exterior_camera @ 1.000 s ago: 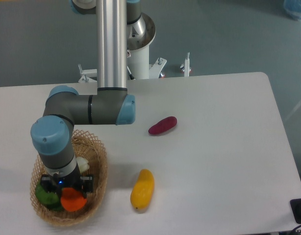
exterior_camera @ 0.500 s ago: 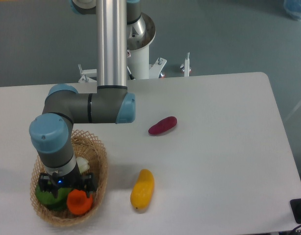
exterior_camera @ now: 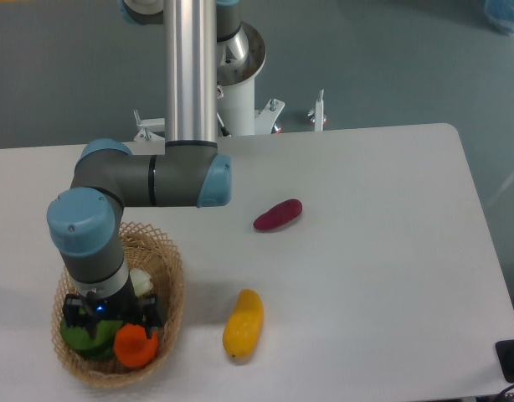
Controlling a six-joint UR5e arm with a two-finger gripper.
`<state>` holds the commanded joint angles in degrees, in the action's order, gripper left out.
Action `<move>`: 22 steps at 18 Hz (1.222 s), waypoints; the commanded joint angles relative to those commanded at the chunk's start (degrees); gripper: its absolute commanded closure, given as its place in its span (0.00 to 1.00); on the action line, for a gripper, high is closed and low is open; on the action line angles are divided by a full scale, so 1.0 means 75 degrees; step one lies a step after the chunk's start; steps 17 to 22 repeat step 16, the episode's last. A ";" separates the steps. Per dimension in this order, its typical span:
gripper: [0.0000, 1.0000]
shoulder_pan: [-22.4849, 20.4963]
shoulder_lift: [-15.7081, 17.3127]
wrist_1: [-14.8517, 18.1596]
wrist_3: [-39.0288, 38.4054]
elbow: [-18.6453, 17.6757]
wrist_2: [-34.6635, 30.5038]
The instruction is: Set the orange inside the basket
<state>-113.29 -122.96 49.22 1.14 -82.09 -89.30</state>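
The orange point(exterior_camera: 135, 346) lies inside the wicker basket point(exterior_camera: 172, 289) at the table's front left, beside a green fruit point(exterior_camera: 83, 338) and a white object point(exterior_camera: 141, 280). My gripper point(exterior_camera: 108, 322) hangs over the basket just above and to the left of the orange. Its jaws stand apart and hold nothing. The arm's wrist hides the middle of the basket.
A yellow-orange mango-like fruit point(exterior_camera: 243, 324) lies to the right of the basket near the front edge. A purple sweet potato point(exterior_camera: 277, 214) lies in the middle of the table. The arm's base point(exterior_camera: 237, 100) stands behind the table's far edge.
The orange dropped out of the gripper and settled a little to the right in the basket. The gripper has risen slightly.
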 joint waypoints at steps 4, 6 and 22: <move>0.00 0.0000 0.0047 0.0000 0.0281 -0.0023 -0.0012; 0.00 0.0000 0.0058 0.0012 0.0293 -0.0012 -0.0012; 0.00 -0.0024 0.0258 0.0012 0.0305 -0.0152 -0.0012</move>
